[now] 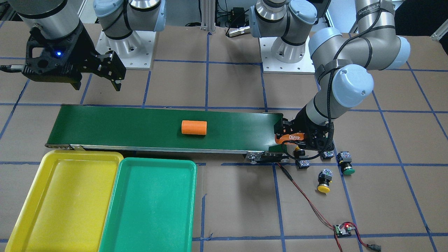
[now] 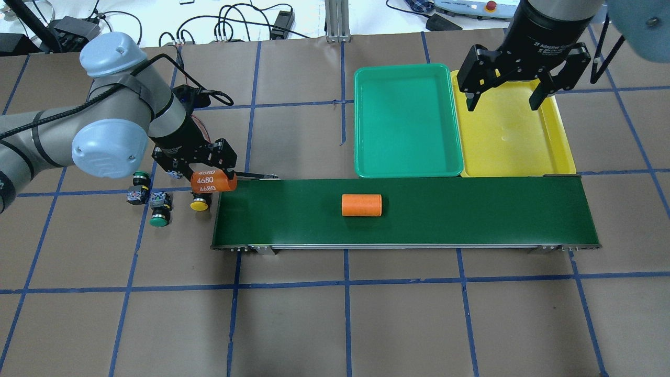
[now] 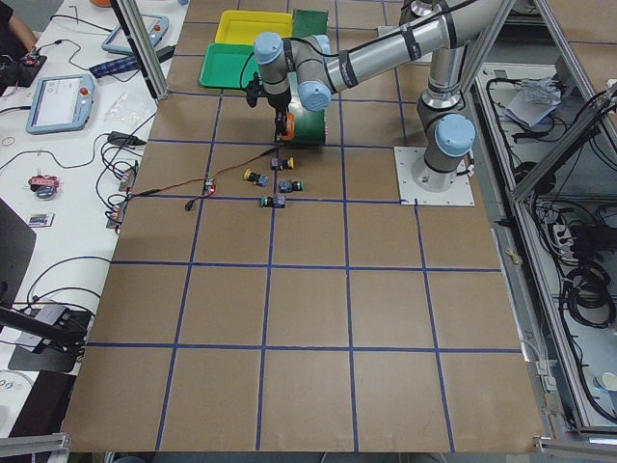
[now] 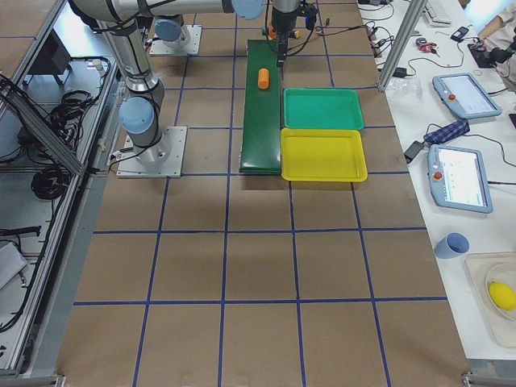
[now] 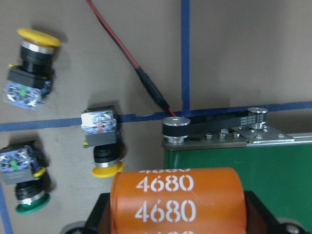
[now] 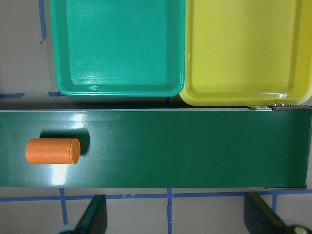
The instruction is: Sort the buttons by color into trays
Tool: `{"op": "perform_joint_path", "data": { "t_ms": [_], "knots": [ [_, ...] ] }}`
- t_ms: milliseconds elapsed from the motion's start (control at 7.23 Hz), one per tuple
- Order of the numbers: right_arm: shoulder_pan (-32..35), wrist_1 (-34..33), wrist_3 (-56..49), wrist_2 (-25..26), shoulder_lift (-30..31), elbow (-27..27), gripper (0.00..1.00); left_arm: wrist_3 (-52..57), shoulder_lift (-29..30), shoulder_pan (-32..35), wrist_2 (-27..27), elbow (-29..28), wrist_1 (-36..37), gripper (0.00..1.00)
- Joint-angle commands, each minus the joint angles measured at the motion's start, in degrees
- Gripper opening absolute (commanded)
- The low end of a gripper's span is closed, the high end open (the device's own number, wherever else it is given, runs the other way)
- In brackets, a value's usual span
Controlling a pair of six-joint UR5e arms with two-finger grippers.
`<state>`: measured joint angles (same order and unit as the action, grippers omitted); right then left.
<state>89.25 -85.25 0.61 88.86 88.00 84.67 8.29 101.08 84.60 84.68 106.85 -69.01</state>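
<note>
My left gripper [image 2: 212, 182] is shut on an orange cylinder marked 4680 [image 5: 178, 200], held at the left end of the conveyor. Under it, beside the belt end, lies a yellow-capped button [image 2: 199, 205]. Two green-capped buttons [image 2: 158, 219] [image 2: 138, 178] lie to its left. A second yellow-capped button [image 1: 323, 182] lies farther out and also shows in the left wrist view [image 5: 30, 66]. My right gripper [image 2: 502, 102] is open and empty high above the conveyor. The green tray [image 2: 408, 168] touches the yellow tray's left side. Neither tray holds anything.
A long dark-green conveyor belt [image 2: 471, 214] runs in front of the trays, with another orange cylinder [image 2: 361, 204] lying mid-belt. A red wire runs from the belt end to a small controller board [image 1: 343, 229].
</note>
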Motion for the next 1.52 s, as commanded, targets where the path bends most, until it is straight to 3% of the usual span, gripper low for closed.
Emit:
{"op": "perform_joint_path", "data": {
  "t_ms": [0,276,415,553,691,829,1382],
  "knots": [
    [-0.04,0.0,0.0,0.0,-0.02,-0.03,1.0,0.23,-1.32,2.31,0.05,2.13,0.72,0.0],
    [-0.04,0.0,-0.09,0.09,-0.02,0.05,1.0,0.49,0.08,3.2,-0.04,1.78,1.59,0.0],
    [-0.04,0.0,0.0,0.09,-0.02,0.05,1.0,0.76,-0.17,3.21,-0.04,2.04,1.51,0.06],
    [-0.04,0.0,0.0,0.09,-0.02,-0.03,1.0,0.67,0.08,3.21,-0.12,2.04,1.51,0.39],
    [-0.04,0.0,0.0,0.09,-0.02,-0.03,1.0,0.59,-0.17,3.38,-0.56,2.13,1.51,0.86],
    [0.05,0.0,-0.08,0.09,-0.02,-0.03,1.0,0.58,-0.61,3.82,-0.65,2.31,0.98,1.0],
    [-0.04,0.0,-0.09,0.09,-0.02,0.05,1.0,0.32,-1.4,5.32,-0.39,1.61,0.28,1.0]
  ]
}}
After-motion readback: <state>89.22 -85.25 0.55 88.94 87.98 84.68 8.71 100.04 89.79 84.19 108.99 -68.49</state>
